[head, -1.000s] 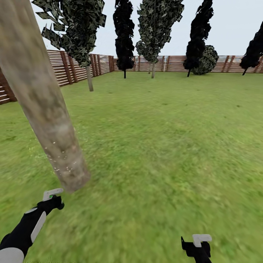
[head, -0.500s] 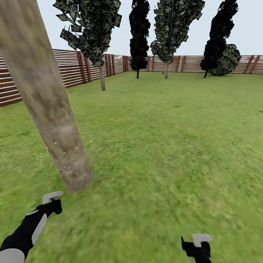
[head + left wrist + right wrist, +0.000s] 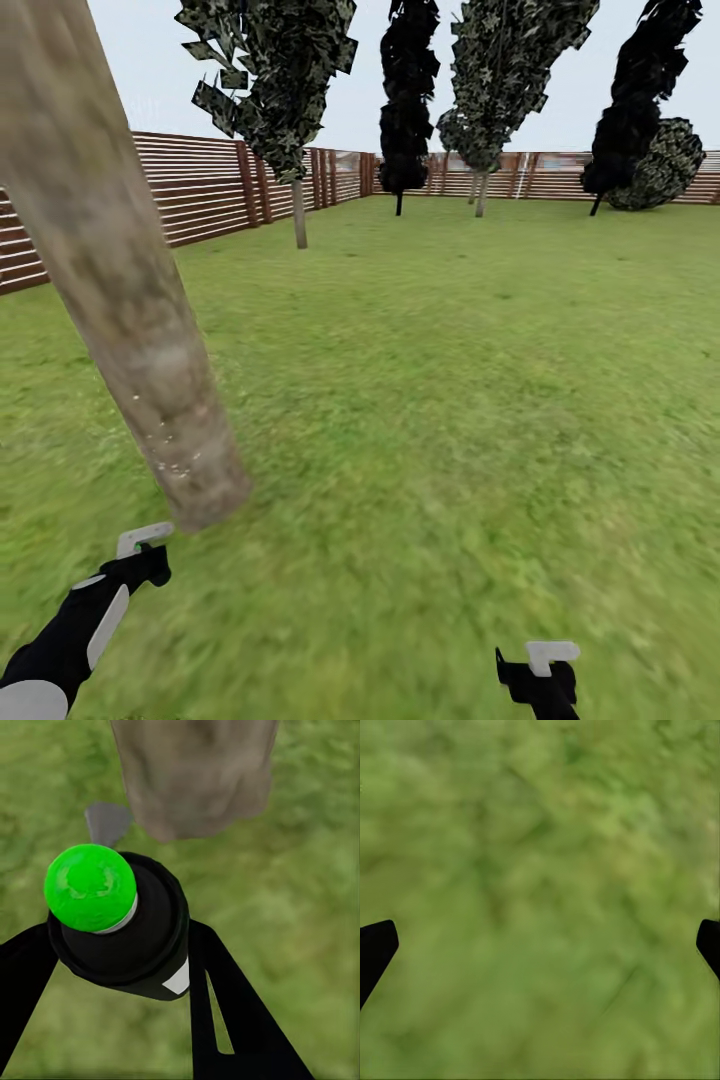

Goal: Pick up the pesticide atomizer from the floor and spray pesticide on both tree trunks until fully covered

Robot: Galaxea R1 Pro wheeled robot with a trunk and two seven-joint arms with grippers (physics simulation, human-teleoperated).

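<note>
Left arm (image 3: 70, 635): black shell, white elongated panel along the forearm, white rounded segment behind it. Both grippers black; left gripper (image 3: 112, 967) fingers flat, tapered, one slotted. Right gripper (image 3: 540, 680) black.

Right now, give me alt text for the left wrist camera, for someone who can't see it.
The left gripper holds the pesticide atomizer, a dark canister with a bright green cap, between its black jaws. Just beyond it stands the base of a mottled beige-brown tree trunk on blurred green grass.

Flat, even daylight, no cast shadows; grass (image 3: 450, 400) blurry up close
</note>
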